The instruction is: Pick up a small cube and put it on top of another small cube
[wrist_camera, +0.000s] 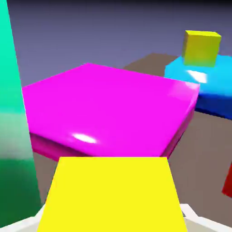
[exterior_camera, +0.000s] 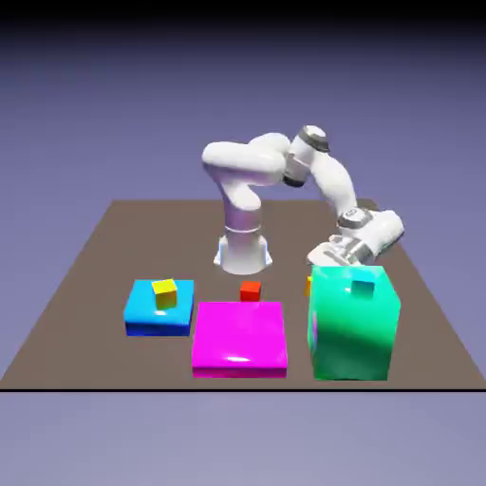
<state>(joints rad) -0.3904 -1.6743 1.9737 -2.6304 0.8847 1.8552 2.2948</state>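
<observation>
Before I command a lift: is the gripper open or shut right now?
Shut on a small cube: in the hand view the cube fills the space between the gripper's fingers.

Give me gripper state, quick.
Gripper: closed on a small cube that looks yellow in the hand view, a finger on either side; whether it is off the table can't be told.

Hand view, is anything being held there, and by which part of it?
Yes: the small cube, bright yellow in this view, is held by two opposite sides between the fingers of the hand.
</observation>
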